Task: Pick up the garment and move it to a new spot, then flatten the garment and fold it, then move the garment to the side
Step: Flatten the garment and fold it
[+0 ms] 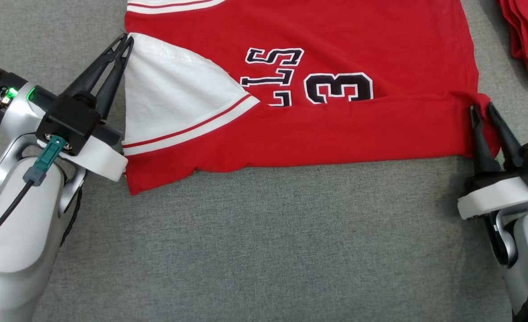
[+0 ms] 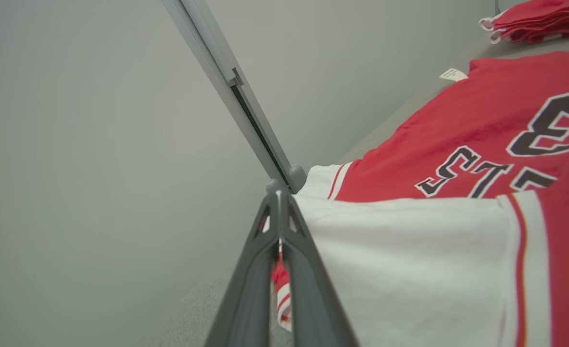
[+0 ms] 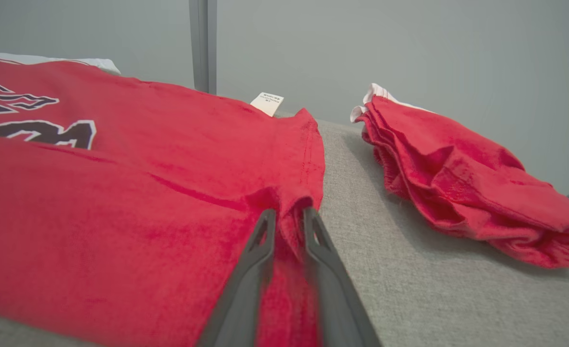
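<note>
grey table (image 1: 264,246): red garment (image 1: 335,134) spread flat, near edge folded over. left gripper (image 1: 127,40) pinched shut on its sleeve corner; right gripper (image 1: 481,109) narrowly parted about the hem corner. advice: let go evenly and lift straight off, sparing the crease.

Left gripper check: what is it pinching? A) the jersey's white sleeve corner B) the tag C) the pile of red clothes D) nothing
A: the left gripper is shut on the corner of the sleeve of the jersey, with cuff cloth caught between its fingers in the left wrist view.
</note>
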### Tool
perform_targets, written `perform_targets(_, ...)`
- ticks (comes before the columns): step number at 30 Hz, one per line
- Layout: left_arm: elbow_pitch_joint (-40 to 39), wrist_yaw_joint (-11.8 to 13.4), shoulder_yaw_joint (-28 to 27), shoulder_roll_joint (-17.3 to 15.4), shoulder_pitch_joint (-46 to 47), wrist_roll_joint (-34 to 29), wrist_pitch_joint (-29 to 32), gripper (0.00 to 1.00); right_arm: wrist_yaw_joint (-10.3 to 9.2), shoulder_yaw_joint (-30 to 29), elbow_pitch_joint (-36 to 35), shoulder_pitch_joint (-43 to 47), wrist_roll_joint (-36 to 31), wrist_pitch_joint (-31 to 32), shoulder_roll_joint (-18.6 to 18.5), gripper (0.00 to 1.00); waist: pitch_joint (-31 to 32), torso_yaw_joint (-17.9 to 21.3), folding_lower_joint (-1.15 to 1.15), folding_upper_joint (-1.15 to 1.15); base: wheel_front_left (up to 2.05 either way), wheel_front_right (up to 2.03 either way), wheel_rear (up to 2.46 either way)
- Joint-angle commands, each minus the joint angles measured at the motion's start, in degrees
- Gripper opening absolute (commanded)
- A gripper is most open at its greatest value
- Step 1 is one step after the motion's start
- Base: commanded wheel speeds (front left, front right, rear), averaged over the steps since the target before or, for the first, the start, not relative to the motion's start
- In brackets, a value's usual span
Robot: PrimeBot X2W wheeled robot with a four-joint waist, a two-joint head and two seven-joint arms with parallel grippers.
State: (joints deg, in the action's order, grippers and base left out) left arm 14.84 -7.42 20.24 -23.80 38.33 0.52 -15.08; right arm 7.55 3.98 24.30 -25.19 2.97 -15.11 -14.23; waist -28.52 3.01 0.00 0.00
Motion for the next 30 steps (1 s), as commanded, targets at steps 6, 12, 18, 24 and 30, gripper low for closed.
perform_targets(6,-0.43,2.83,-1.91,1.50,-3.55,2.04,-0.07,1.00,-0.13,-4.55,-7.73,4.79,-2.03,-0.03,0.71,1.00,1.73,0.26,0.00,0.00,0.00,0.00,0.00)
perform_targets(12,-2.95,4.34,-5.19,3.11,-14.16,6.90,-0.07,1.00,-0.13,-7.52,-12.16,13.29,-2.08,-0.03,2.98,1.00,4.92,0.61,0.00,0.00,0.00,0.00,0.00)
perform_targets(18,-1.92,2.93,-5.01,5.21,-26.11,12.92,1.61,1.00,-0.13,-8.79,-13.17,19.57,-0.97,-0.04,5.01,1.00,7.33,0.57,0.00,0.00,0.00,0.00,0.00)
perform_targets(24,-0.56,2.12,-4.02,4.35,-28.47,15.14,7.54,1.00,-0.13,-7.51,-12.44,19.58,-0.74,-0.04,5.29,1.00,7.93,1.16,0.00,0.00,0.00,0.00,0.00)
perform_targets(30,-2.08,1.49,-3.00,2.85,-27.02,15.47,8.99,0.00,-0.13,-4.44,-9.93,17.61,0.56,-0.04,4.87,1.00,7.51,1.69,0.00,0.00,0.00,0.00,0.00)
